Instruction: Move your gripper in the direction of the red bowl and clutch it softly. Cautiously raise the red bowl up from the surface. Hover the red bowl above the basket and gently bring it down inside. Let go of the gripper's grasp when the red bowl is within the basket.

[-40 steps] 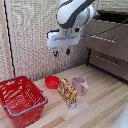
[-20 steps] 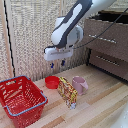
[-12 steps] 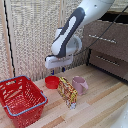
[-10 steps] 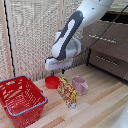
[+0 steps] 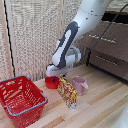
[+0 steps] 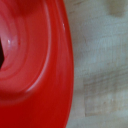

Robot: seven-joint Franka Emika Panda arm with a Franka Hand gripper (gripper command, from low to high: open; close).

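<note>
The red bowl (image 5: 51, 84) sits on the wooden table between the basket and a pink cup. My gripper (image 5: 52, 77) has come down right onto the bowl; its fingertips are at the rim and are wide open. In the wrist view the red bowl (image 6: 40, 65) fills most of the picture at very close range, with its rim curving across the middle. The red basket (image 5: 20, 96), with mesh sides and a blue-grey rim, stands on the table at the exterior view's left of the bowl.
A pink cup (image 5: 80, 85) stands at the exterior view's right of the bowl. A colourful snack bag (image 5: 67, 92) stands in front, between cup and bowl. A wooden drawer unit (image 5: 107, 50) is at the back right. Curtains hang behind the table (image 5: 100, 107).
The arm has lowered steadily from well above the table and towards the exterior view's left, down onto the red bowl. The bowl, basket, cup and bag have not moved.
</note>
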